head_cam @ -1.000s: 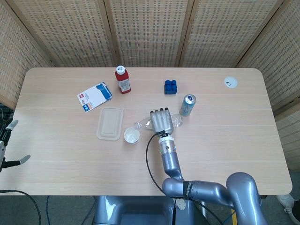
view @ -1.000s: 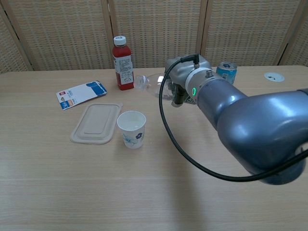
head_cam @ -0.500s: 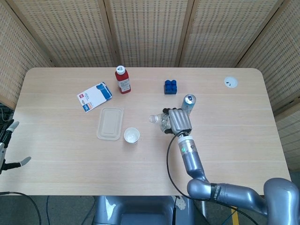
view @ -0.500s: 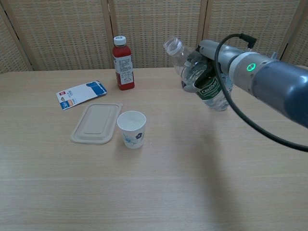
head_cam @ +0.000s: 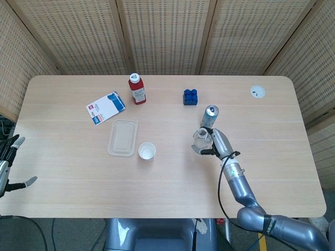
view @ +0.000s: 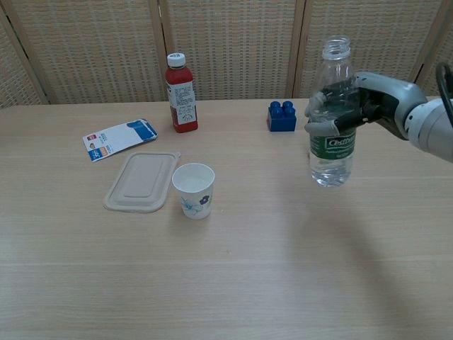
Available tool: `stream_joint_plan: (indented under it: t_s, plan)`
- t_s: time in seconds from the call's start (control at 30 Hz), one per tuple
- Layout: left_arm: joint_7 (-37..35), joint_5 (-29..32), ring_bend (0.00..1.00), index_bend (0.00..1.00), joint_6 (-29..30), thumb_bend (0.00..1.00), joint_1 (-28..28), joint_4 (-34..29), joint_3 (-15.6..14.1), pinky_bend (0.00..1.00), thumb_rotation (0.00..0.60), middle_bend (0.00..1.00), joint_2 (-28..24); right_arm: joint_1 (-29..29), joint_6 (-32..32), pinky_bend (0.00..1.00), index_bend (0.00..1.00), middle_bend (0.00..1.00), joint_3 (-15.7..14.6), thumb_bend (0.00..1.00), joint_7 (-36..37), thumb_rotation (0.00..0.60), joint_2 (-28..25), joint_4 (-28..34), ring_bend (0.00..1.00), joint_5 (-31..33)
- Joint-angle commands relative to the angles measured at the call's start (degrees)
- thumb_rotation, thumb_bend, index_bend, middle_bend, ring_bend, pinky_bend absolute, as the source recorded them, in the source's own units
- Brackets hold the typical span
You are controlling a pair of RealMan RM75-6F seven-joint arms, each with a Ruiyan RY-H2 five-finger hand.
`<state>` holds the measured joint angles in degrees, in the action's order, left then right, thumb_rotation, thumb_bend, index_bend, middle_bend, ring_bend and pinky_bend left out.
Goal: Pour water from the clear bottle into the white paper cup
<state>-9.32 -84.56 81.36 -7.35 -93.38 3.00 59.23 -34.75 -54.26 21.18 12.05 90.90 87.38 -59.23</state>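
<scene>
One hand is at work here: the right hand (view: 354,103) grips the clear bottle (view: 331,120) around its upper body, above the green label, with fingers wrapped from the right side. The bottle is upright and uncapped, lifted off the tabletop (view: 233,269), and it is empty.

The main risk, in my judgement, is hitting the cup. The white paper cup (view: 194,190) stands well apart to the left, near the middle of the table beside a beige lid (view: 141,181), so the open bottle must travel sideways; the light cup could be knocked over.

The left hand (head_cam: 6,163) is off the table's left edge with fingers spread, holding nothing.
</scene>
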Motion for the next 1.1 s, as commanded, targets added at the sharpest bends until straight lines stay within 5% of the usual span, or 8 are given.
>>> stream_joint_plan:
  t_s: [0.03,0.57,0.73,0.83,1.1]
  plan:
    - [0.0,0.3,0.0,0.0,-0.4,0.0,-0.2,0.1,0.1,0.0,0.6,0.0,0.1,1.0,-0.3,0.75,0.53,0.59,-1.7,0.83,5.5,0.6,3.9,-5.1,0.52,-5.5]
    - [-0.4,1.7,0.0,0.0,-1.3,0.0,-0.5,0.5,0.5,0.0,0.6,0.0,0.1,-0.5,-2.5,0.7,0.53,0.59,-4.3,0.79,10.3,0.6,11.7,-15.7,0.52,-11.3]
    - [-0.4,1.8,0.0,0.0,-1.4,0.0,-0.5,0.5,0.5,0.0,0.6,0.0,0.1,-0.6,-2.3,0.6,0.53,0.56,-4.6,0.68,11.0,0.6,12.4,-16.4,0.5,-11.5]
    - [-0.5,1.8,0.0,0.0,-1.4,0.0,-0.4,0.4,0.4,0.0,0.6,0.0,0.0,-0.6,-1.7,0.43,0.46,0.43,-4.9,0.62,11.4,0.6,12.4,-16.7,0.39,-11.7]
    - [-0.5,1.9,0.0,0.0,-1.4,0.0,-0.4,0.3,0.5,0.0,0.6,0.0,-0.1,-0.7,-0.6,0.33,0.28,0.26,-6.0,0.33,14.0,0.6,13.0,-18.7,0.2,-12.8]
